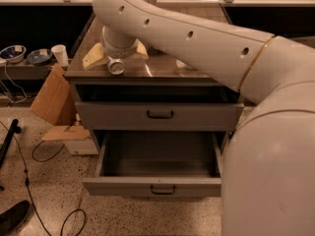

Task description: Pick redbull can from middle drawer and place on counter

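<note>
The redbull can (pixel 116 66) lies on its side on the counter (pixel 162 68) near the front left edge, its shiny round end facing the camera. My gripper (pixel 116 55) hangs just above it. Its tan fingers (pixel 93 58) are spread wide on either side of the can and stand apart from it. The middle drawer (pixel 153 186) is pulled out below; its dark grey tray is empty. My white arm reaches in from the right, over the counter's back.
A shut drawer (pixel 160 115) sits above the open one, under a dark slot. Cardboard pieces (pixel 51 97) lean at the cabinet's left. A white cup (pixel 61 54) and bowls (pixel 24 54) stand on a low shelf at left. Black cables (pixel 29 181) lie on the floor.
</note>
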Tool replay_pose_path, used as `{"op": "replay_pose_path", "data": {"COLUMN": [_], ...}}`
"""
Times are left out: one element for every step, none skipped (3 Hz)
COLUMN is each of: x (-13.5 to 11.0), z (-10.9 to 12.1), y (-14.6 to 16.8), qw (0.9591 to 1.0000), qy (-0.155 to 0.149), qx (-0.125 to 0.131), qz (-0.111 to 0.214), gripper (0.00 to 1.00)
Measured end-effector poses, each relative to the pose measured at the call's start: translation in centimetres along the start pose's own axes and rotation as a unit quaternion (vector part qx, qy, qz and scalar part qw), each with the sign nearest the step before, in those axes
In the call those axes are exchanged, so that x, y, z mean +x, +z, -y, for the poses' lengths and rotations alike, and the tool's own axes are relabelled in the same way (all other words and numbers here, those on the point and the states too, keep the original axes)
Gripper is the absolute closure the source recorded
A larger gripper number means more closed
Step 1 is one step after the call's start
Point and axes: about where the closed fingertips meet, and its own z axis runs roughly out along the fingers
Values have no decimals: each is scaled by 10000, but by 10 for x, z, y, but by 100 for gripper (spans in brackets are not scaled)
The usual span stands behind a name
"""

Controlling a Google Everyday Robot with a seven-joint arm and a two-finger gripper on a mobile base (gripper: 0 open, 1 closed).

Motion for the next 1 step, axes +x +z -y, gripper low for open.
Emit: {"op": "replay_pose_path", "data": {"x": [0], "z": [0], "y": [0], "qw": [10000], "qy": [0], "qx": [0], "qz": [0], "gripper": [0]}}
